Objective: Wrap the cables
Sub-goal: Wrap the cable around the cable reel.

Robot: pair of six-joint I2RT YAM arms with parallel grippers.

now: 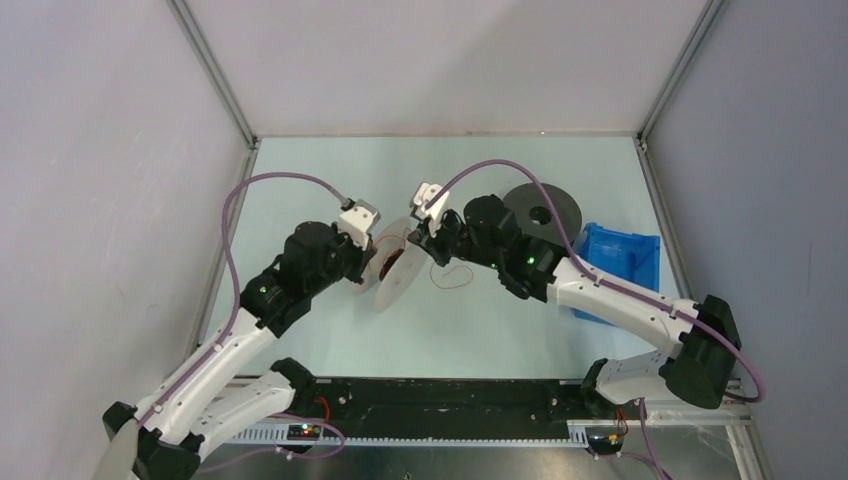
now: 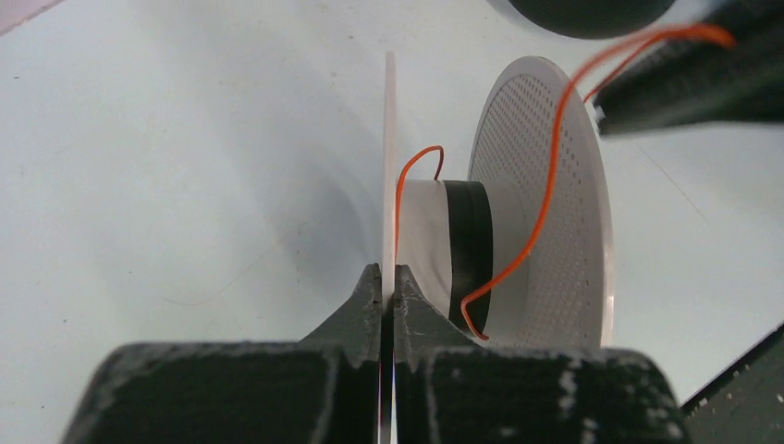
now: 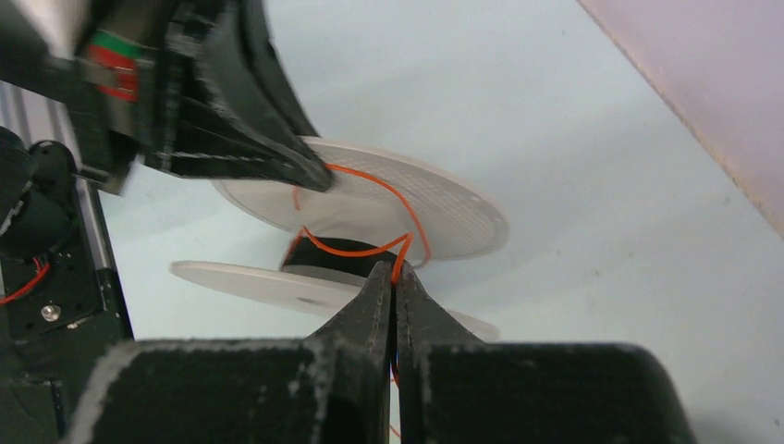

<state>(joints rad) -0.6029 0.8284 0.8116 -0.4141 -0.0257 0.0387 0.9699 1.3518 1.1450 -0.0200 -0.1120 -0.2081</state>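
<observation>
Left tool [image 2: 388, 277]: fingers together, clamped on thin rim of near flange of white spool [image 2: 573, 240]. Spool stands on edge.

Right tool [image 3: 393, 277]: fingers pinched together on reddish cable [image 3: 356, 252], out by rim of spool's far flange.

Cable passes between flanges, curves across perforated far flange down to hub. Short end sticks up by near flange.

Slack loop seems to trail onto desk [image 1: 450, 340] below right tool; top view too coarse to confirm.

Dark grey spool [image 1: 545, 212] and blue bin [image 1: 620, 262] behind right arm.
</observation>
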